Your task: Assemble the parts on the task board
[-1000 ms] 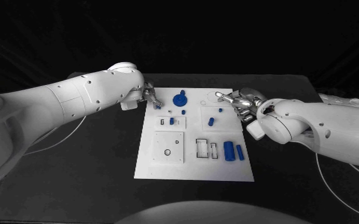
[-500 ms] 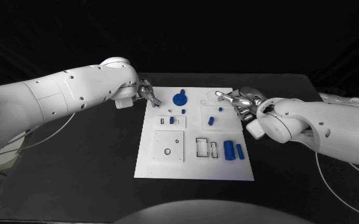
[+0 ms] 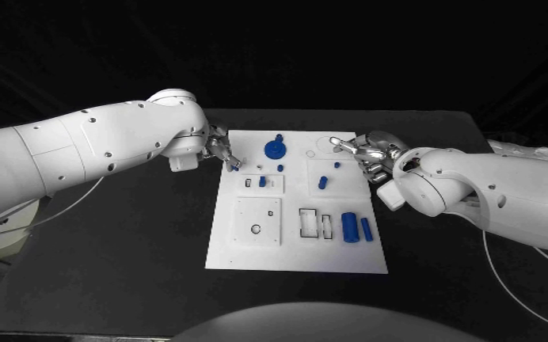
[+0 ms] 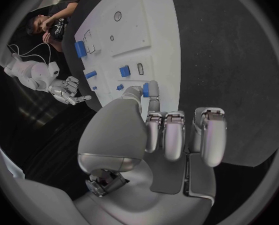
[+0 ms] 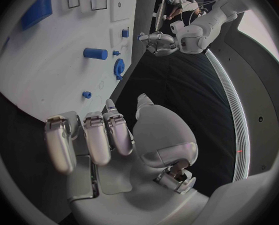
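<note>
The task board lies flat in the middle of the black bench, a white plate with small blue parts scattered over it. At its far left corner the left robot hand hovers just over the board's edge, pinching a small blue part between its thumb and a fingertip, while its other fingers are curled in side by side. Moving rightward along the far end, a blue gear stands on the board, and nearer the middle sit a small blue block and a short blue cylinder. Toward the near right are two larger blue pieces lying side by side. At the far right corner the right robot hand hangs above the board's edge, index finger pointing out, the other fingers curled in and holding nothing.
</note>
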You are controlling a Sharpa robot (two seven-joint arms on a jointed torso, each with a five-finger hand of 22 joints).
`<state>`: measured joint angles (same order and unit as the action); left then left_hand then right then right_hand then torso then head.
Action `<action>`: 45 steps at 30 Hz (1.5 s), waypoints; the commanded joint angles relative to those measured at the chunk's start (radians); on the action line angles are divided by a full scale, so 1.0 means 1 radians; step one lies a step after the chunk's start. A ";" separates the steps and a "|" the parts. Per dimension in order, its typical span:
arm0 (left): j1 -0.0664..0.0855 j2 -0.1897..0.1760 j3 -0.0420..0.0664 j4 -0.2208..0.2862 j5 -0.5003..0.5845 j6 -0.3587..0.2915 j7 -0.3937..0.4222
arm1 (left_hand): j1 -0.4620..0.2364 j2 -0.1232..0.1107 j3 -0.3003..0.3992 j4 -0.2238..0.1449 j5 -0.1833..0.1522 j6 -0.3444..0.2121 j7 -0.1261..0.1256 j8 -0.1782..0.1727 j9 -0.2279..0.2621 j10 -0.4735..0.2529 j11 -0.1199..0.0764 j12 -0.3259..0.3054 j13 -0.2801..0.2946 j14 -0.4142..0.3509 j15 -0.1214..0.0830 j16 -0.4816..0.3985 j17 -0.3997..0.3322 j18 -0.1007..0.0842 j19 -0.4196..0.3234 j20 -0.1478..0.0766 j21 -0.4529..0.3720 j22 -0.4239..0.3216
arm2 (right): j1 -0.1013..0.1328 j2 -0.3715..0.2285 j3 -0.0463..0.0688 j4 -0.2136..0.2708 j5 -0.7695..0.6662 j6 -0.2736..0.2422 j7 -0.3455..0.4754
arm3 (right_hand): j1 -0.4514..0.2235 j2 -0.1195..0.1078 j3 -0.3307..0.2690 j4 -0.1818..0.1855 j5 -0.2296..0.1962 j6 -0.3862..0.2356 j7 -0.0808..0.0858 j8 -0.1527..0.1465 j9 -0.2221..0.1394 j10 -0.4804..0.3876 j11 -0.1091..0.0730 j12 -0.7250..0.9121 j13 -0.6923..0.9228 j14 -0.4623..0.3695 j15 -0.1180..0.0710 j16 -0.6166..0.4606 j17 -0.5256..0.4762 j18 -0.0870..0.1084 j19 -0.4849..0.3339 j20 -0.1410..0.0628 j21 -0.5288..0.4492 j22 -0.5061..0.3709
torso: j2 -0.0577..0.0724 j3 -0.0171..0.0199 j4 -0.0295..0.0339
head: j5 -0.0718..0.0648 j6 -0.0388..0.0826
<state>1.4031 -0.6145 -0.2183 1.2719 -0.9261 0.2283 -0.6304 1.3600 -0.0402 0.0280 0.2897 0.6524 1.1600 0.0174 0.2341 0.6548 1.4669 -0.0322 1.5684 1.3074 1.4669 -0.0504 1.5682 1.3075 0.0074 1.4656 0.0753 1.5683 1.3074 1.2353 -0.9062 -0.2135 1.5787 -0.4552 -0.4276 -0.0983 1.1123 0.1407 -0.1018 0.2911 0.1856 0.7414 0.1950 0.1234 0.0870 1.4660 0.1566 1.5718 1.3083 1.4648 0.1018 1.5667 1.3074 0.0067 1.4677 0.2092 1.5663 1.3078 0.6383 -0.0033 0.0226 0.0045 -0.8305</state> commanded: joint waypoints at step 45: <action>-0.019 0.066 -0.019 0.015 -0.005 0.052 -0.078 | 0.005 0.013 0.025 -0.001 0.009 0.004 -0.001 -0.001 0.007 0.104 -0.005 0.002 0.263 0.104 -0.003 0.003 0.263 -0.007 0.105 -0.004 0.002 0.263 | 0.000 0.003 0.000 0.002 -0.002 0.004 0.007 | 0.002 0.008 -0.008 -0.001 0.007 0.005 0.041 0.006 0.001 0.105 0.010 -0.001 0.262 0.106 0.005 0.004 0.263 -0.007 0.103 0.005 0.004 0.263 | 0.000 -0.0003 -0.0007 | 0.006 -0.008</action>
<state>1.3845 -0.5513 -0.2378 1.2878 -0.9213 0.2784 -0.6949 1.3605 -0.0394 0.0475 0.2895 0.6591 1.1577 0.0198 0.2281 0.6598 1.4668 -0.0319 1.5684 1.3080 1.4669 -0.0503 1.5682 1.3077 0.0074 1.4655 0.0754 1.5684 1.3073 1.2353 -0.9034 -0.2134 1.5799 -0.4547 -0.4288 -0.0970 1.1123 0.1407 -0.1046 0.2883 0.1856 0.7414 0.1950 0.1233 0.0865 1.4660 0.1566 1.5718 1.3083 1.4648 0.1018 1.5667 1.3081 0.0067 1.4679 0.2094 1.5663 1.3076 0.6382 -0.0038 0.0217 0.0105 -0.8382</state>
